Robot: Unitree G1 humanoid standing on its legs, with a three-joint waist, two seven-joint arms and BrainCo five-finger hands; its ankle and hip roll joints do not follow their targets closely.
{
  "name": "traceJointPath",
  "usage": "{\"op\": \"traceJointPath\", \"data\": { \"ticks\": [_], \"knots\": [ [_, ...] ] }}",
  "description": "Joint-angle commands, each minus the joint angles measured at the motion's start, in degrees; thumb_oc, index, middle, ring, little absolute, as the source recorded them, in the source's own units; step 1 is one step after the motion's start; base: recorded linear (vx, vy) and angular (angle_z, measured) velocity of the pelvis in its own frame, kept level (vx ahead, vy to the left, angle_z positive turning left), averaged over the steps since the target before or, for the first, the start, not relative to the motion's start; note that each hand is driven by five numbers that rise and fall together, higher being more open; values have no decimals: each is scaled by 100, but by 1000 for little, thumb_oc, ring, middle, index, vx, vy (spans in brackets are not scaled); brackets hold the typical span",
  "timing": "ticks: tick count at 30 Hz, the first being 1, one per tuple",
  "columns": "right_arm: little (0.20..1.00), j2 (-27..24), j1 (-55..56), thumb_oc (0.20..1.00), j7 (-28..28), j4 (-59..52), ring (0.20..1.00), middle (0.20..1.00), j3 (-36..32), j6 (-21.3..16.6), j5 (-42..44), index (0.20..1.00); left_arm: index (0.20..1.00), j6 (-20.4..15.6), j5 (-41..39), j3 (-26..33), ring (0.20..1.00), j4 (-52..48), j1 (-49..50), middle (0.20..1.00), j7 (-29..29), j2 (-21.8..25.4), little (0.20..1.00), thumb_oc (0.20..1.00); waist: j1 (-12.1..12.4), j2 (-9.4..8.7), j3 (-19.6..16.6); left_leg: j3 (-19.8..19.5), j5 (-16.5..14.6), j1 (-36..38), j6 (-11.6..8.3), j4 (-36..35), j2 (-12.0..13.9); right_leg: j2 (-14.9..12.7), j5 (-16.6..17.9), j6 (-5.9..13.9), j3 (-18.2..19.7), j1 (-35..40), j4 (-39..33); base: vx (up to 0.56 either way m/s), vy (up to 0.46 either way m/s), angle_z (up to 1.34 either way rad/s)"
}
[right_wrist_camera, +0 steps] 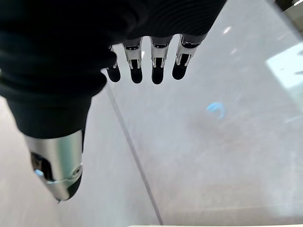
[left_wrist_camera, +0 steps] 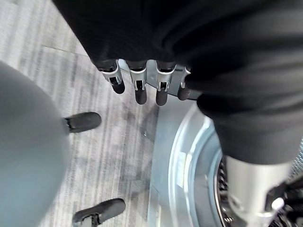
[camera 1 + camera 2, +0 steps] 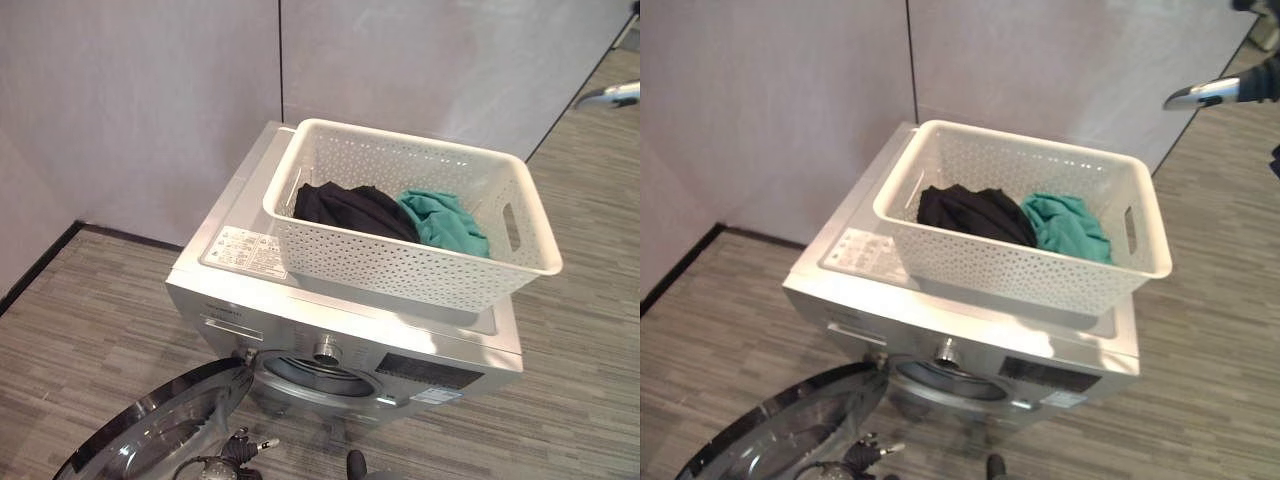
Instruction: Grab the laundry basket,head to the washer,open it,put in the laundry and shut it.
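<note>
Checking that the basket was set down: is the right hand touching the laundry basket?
Apart. In the right eye view the right hand hangs off to the side above the floor, with open floor between it and the laundry basket, which rests on the washer.

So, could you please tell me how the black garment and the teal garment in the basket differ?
The black garment is dark and spreads wider; the teal garment is bright and forms a smaller heap. The black one lies toward the robot's left in the basket, the teal one toward the right, by the handle slot. Both are crumpled, touch each other, and sit low inside the basket on the washer.
</note>
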Motion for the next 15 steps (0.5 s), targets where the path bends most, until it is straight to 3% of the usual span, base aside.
{"op": "traceJointPath", "data": {
  "ticks": [1,15],
  "knots": [
    [1000,-182,-627,1000,147,76,1000,1000,424,-167,140,1000,1000,-80,-130,-179,1000,497,-126,1000,-126,212,1000,1000,251,-419,-360,151,-299,252,-178,40,154,-354,-232,335,-67,-301,661,1,6,-4],
    [1000,-267,-1093,1000,846,263,1000,1000,2121,223,-912,1000,1000,2,-278,-126,1000,497,-132,1000,-381,179,1000,1000,376,-521,-264,57,-208,39,-247,32,215,-395,-264,321,-298,-341,666,-6,3,2]
  ]
}}
